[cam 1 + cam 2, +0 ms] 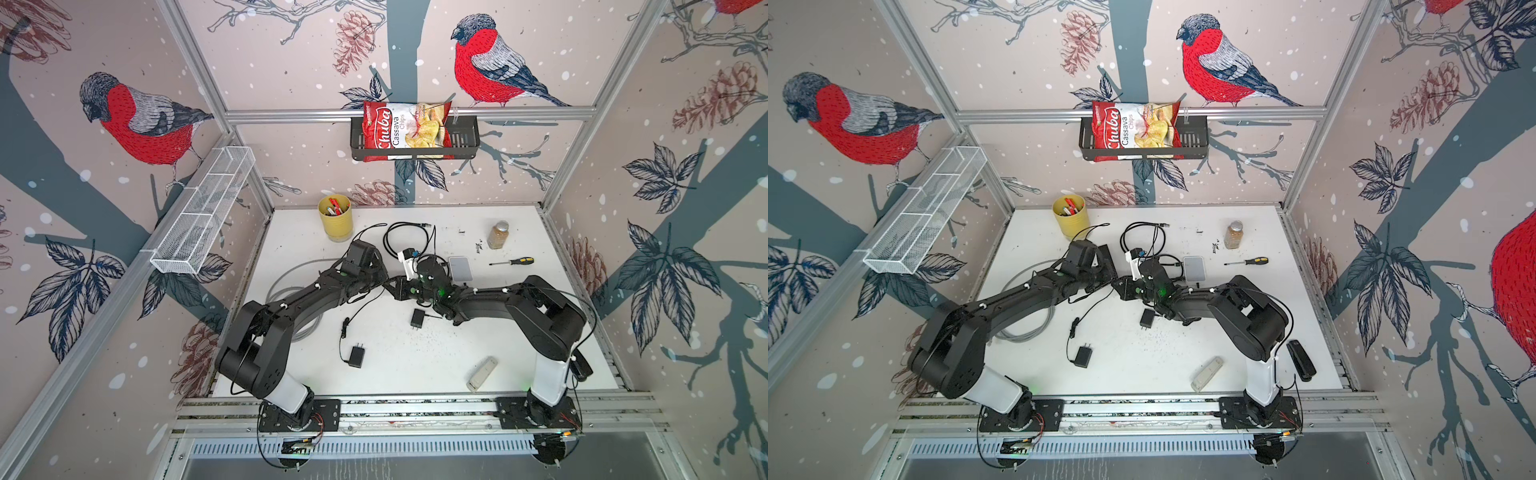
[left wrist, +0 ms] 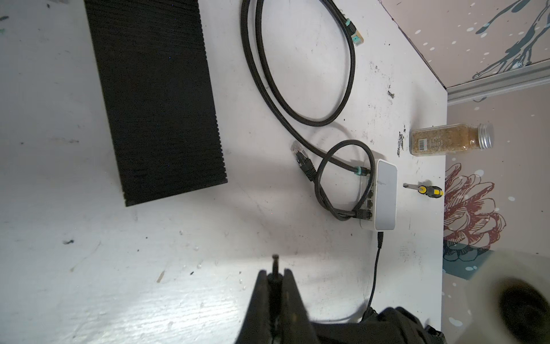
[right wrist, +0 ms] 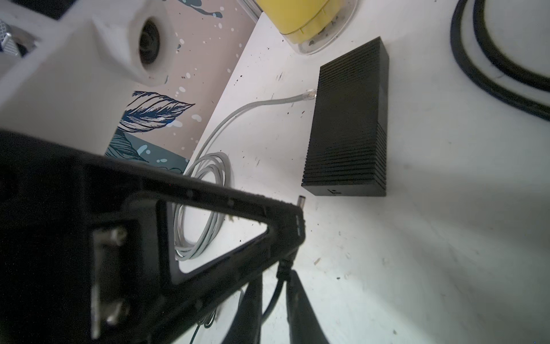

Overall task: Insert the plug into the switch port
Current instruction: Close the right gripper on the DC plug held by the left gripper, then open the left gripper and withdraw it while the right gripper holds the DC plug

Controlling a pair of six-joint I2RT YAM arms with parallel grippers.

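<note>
My left gripper (image 2: 274, 272) is shut on a black barrel plug (image 2: 274, 261), whose metal tip sticks out past the fingertips well above the table. The white switch (image 2: 386, 195) lies ahead of it, well apart, with two black network cables in its ports; it also shows in both top views as the white switch (image 1: 460, 268) (image 1: 1195, 267). In the right wrist view my right gripper (image 3: 275, 280) sits directly behind the left one. Its fingers stand narrowly open on either side of the plug's thin cable (image 3: 272, 297).
A black ribbed box (image 2: 154, 98) lies near the left arm. Another thin black lead (image 2: 380, 238) ends at the switch's short side. Two black adapters (image 1: 417, 319) (image 1: 356, 356), a yellow cup (image 1: 336, 216), a spice jar (image 1: 498, 235) and a screwdriver (image 1: 513, 262) lie around.
</note>
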